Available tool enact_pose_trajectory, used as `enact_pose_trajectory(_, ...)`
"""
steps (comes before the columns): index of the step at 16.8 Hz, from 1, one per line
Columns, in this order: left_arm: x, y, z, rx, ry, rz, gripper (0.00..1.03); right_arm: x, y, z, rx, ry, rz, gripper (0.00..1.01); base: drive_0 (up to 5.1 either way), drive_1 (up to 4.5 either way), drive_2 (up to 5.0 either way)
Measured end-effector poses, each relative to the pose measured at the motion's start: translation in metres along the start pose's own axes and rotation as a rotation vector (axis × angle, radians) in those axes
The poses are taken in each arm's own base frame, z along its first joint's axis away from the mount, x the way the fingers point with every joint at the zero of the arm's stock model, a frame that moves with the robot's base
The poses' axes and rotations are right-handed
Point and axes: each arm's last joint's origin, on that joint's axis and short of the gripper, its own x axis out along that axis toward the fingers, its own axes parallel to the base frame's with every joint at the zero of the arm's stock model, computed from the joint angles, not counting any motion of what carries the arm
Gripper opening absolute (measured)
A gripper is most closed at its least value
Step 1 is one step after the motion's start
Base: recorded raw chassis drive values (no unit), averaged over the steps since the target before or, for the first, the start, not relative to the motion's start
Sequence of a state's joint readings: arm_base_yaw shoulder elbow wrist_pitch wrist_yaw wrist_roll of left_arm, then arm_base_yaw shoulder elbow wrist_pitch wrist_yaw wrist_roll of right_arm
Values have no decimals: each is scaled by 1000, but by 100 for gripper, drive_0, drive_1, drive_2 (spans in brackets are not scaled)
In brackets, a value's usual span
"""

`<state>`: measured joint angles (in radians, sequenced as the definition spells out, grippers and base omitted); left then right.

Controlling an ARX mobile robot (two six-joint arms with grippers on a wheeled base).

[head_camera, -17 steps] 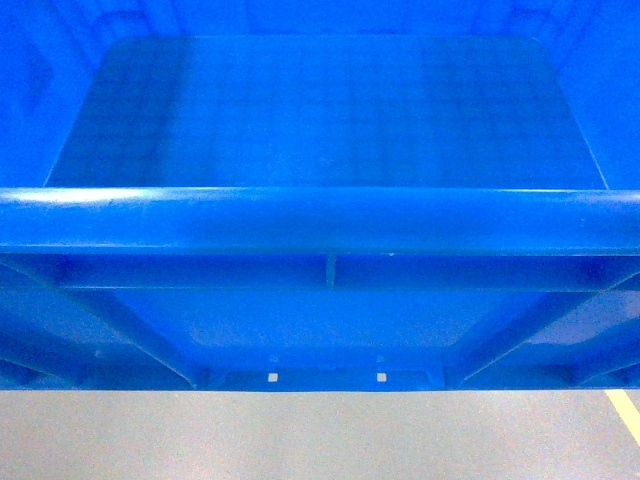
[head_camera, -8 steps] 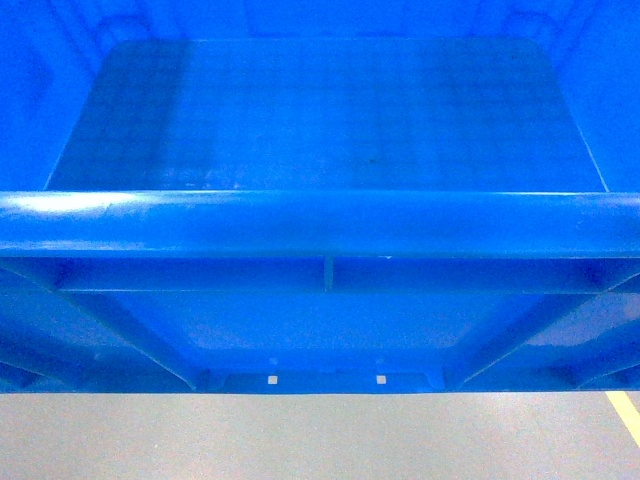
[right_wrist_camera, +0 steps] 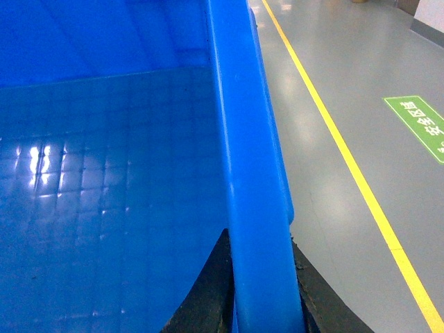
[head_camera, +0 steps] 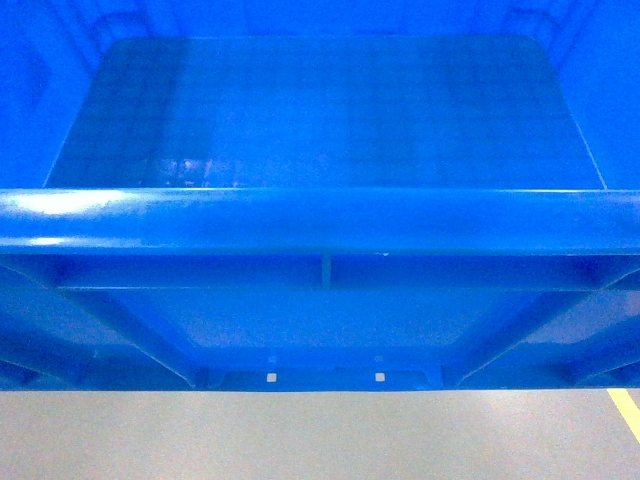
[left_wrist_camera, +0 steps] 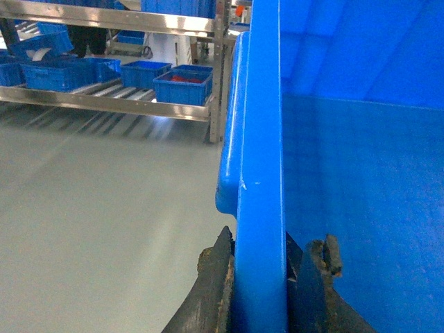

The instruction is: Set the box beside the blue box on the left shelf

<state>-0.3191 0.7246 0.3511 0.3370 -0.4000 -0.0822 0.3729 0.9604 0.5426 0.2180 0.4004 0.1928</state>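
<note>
Both of my grippers are clamped on the box [head_camera: 320,220], one on each side wall. My left gripper [left_wrist_camera: 260,291] straddles the box's left rim, one dark, worn finger [left_wrist_camera: 211,291] outside the wall and the other inside, pinching the plastic between them. My right gripper [right_wrist_camera: 263,291] does the same on the box's right rim, its black fingers [right_wrist_camera: 208,291] pressed against both faces of the wall. From the head camera the box fills nearly everything: its thick rolled near rim runs straight across, the flat floor with a faint grid pattern lies beyond that rim, and the ribbed near wall drops below it. Under the box is grey floor [head_camera: 300,440], so the box seems to be held up off the ground, though I cannot see its underside. A yellow floor line [right_wrist_camera: 333,139] runs along to the right of the box, with a green floor marking [right_wrist_camera: 420,125] farther right still. Well to the left of the box stands a metal rack [left_wrist_camera: 111,100] holding several smaller blue bins [left_wrist_camera: 182,86]; one seems to hold something red, but it is too far off to be sure.
</note>
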Motion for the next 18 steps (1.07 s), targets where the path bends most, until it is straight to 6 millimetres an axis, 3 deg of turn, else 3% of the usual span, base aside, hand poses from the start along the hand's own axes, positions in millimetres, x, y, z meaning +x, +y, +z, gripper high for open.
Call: enact_pose_trajectory(18, 0, 0, 0, 0, 1, 1, 10, 0, 0, 0, -3, 2, 4, 12, -4, 398, -405)
